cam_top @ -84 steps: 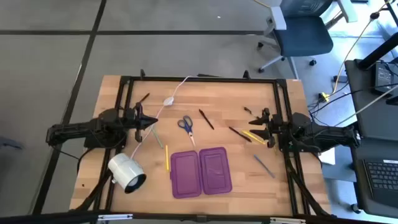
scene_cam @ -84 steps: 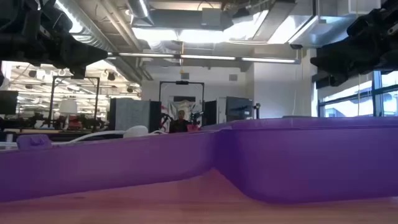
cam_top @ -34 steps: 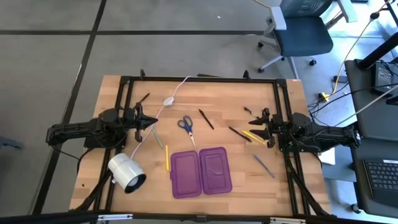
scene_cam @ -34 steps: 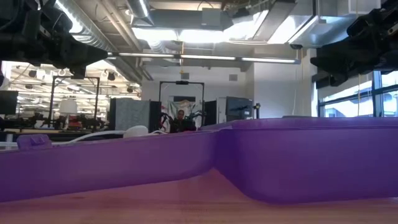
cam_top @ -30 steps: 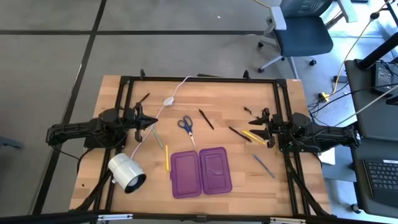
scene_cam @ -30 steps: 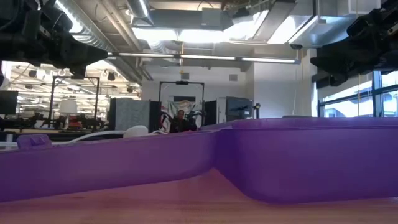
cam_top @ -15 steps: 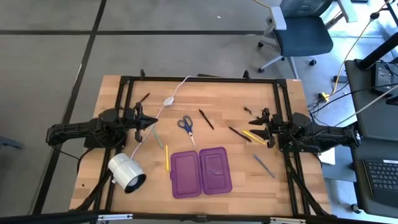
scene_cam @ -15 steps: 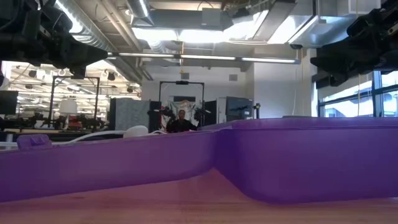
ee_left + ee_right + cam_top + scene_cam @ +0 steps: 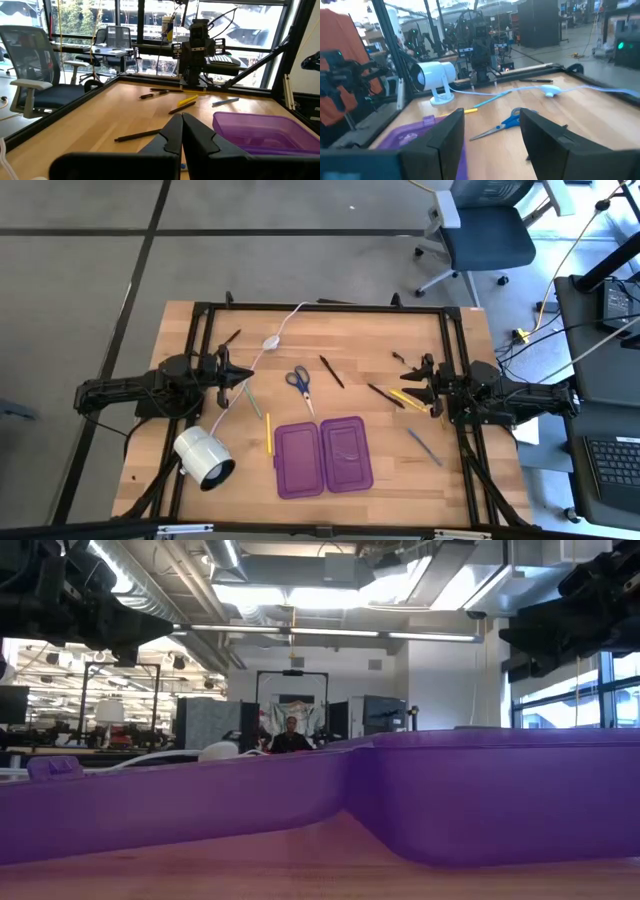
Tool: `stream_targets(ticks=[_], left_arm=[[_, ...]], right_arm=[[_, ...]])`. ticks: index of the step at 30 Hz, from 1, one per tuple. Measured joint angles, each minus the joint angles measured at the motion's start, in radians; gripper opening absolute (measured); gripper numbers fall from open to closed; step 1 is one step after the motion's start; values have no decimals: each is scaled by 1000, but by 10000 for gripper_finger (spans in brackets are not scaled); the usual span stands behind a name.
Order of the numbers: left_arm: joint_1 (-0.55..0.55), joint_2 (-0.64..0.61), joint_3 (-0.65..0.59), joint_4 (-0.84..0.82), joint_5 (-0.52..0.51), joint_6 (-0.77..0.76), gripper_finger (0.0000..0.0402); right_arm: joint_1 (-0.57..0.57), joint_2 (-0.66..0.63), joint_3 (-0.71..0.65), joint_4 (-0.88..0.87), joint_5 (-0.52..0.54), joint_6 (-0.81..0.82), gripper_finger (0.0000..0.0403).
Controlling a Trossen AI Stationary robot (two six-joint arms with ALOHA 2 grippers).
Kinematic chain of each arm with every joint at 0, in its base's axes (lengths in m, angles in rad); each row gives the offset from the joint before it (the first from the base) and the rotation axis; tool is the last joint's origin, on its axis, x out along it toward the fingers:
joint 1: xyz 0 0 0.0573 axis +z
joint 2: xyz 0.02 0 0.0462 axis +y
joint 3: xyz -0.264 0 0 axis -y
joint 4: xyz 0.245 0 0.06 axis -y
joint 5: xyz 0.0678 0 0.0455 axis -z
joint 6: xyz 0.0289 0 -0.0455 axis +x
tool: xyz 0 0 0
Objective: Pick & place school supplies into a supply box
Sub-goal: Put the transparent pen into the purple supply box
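Observation:
The purple supply box lies open on the table's near middle, both halves flat; in the low view the box fills the foreground. Blue-handled scissors lie beyond it. A yellow pencil and a green one lie left of the box. Dark pens, a yellow one and a grey one lie toward the right. My left gripper hovers shut at the left. My right gripper hovers open at the right, near the yellow pen.
A white cylindrical lamp lies at the near left. Its white cable with an oval switch runs to the far edge. A short dark pen lies at the far left. A black frame rims the table. An office chair stands beyond the far edge.

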Motion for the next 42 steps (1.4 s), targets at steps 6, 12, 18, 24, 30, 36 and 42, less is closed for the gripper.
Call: stream_targets(ticks=[6,12,18,24,30,36,42], left_arm=[[0,0,0,0,0,0,4],[0,0,0,0,0,0,4],[0,0,0,0,0,0,4],[0,0,0,0,0,0,4],[0,0,0,0,0,0,4],[0,0,0,0,0,0,4],[0,0,0,0,0,0,4]], right_arm=[[0,12,38,-33,-1,85,195],[0,159,243,-283,141,63,193],[0,436,489,-692,474,243,170],[0,679,626,-977,450,511,145],[0,834,652,-1047,337,628,127],[0,930,652,-1100,311,775,119],[-6,996,652,-1102,321,833,119]])
